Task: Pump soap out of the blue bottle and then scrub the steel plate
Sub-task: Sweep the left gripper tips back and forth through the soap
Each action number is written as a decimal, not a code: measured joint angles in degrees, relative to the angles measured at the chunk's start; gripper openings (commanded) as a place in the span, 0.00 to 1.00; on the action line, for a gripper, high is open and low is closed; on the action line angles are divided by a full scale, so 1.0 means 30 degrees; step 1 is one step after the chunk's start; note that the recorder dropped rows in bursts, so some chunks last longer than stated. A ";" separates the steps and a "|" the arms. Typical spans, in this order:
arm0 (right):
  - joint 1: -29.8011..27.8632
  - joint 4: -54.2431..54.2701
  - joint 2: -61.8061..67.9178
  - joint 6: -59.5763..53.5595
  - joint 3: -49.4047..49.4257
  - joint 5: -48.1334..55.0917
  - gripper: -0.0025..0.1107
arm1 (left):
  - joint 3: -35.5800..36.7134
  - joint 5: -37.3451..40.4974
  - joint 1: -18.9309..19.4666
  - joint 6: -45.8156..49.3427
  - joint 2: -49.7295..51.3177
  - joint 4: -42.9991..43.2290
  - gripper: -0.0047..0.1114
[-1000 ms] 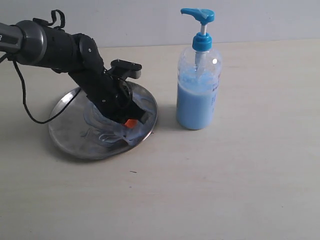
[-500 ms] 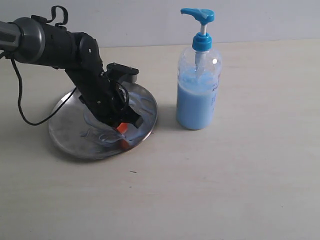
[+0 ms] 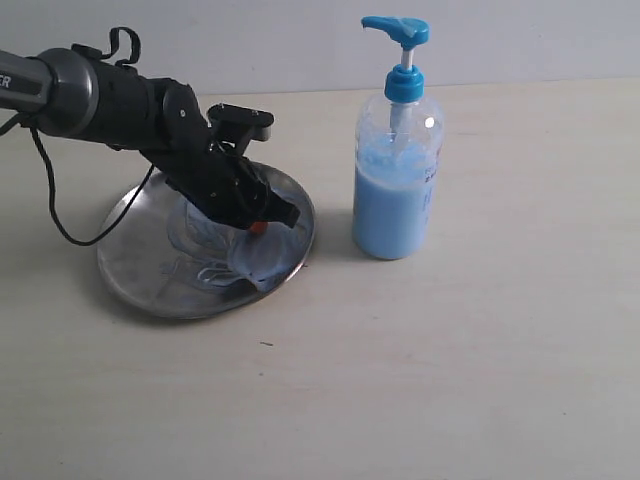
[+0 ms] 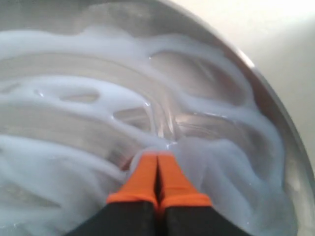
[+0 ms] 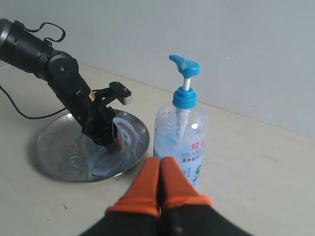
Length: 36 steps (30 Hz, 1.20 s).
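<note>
The steel plate [image 3: 135,265] lies at the left of the table, smeared with whitish-blue soap [image 3: 240,262]. My left gripper [image 3: 258,226] is shut with nothing in it, its orange tips pressed down into the soap on the plate's right side. The left wrist view shows those closed fingertips [image 4: 158,158] in swirled soap [image 4: 74,118] near the plate's rim [image 4: 275,108]. The blue bottle [image 3: 397,180] stands upright to the right of the plate, with its pump head up. My right gripper [image 5: 160,161] is shut and empty, hanging in front of the bottle [image 5: 181,132], apart from it.
A black cable [image 3: 60,215] hangs from the left arm down to the table beside the plate. A pale wall [image 3: 250,40] runs along the back of the table.
The left gripper has swept across the plate: first toward the front edge, then back up and right. The soap swirls have shifted. The bottle has stayed put.
</note>
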 measured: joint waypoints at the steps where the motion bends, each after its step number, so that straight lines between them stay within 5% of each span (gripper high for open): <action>1: 0.0000 0.0000 0.0000 0.0000 0.0000 0.0000 0.02 | 0.0000 -0.0085 0.0000 0.0179 0.0045 -0.0222 0.04; 18: 0.0000 0.0000 0.0000 0.0000 0.0000 -0.0036 0.02 | -0.0081 0.2820 0.0108 0.6162 0.0188 -0.5183 0.04; 36: 0.0000 0.0126 0.0000 0.0000 0.0000 -0.0036 0.02 | -0.0116 0.6322 0.0031 0.2970 -0.0212 -0.2488 0.04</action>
